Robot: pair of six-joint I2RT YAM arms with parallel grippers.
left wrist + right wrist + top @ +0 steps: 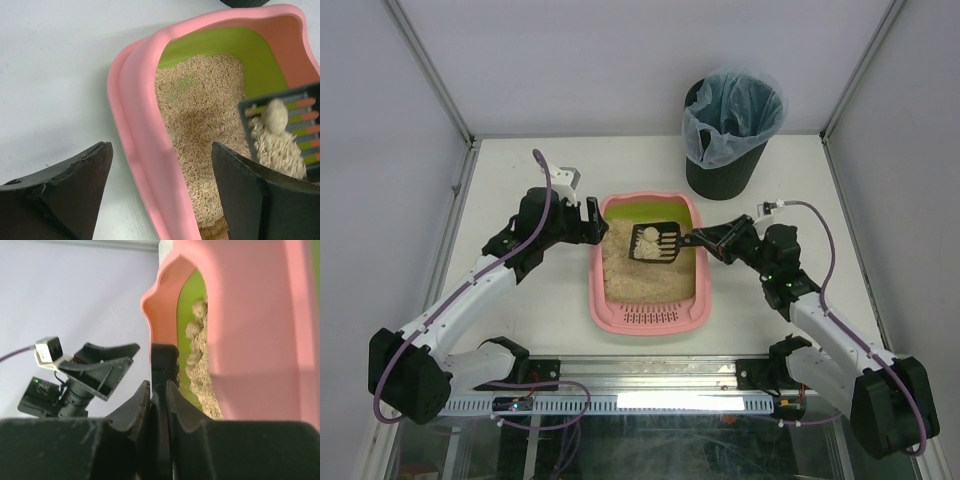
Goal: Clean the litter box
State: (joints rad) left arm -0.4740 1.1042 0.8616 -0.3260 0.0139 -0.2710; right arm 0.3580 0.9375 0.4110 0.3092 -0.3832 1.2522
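The pink litter box (pixel 650 318) lies mid-table with beige litter and a lime-green far end. My left gripper (pixel 592 218) is open and straddles the box's left rim (pixel 145 145): one finger (pixel 75 185) is over the table, the other (pixel 250 190) over the litter. My right gripper (pixel 705 240) is shut on the handle of a black slotted scoop (pixel 655 243). The scoop hangs over the far half of the box and carries a pale clump (pixel 275 115) with loose litter. In the right wrist view the scoop handle (pixel 164 365) sits pinched between the fingers of the right gripper (pixel 158 385), beside the pink wall (pixel 250 315).
A black round bin (pixel 730 130) lined with a bluish bag stands at the back right, beyond the box. White walls with metal frame posts enclose the table on three sides. Both arm bases sit at the near edge.
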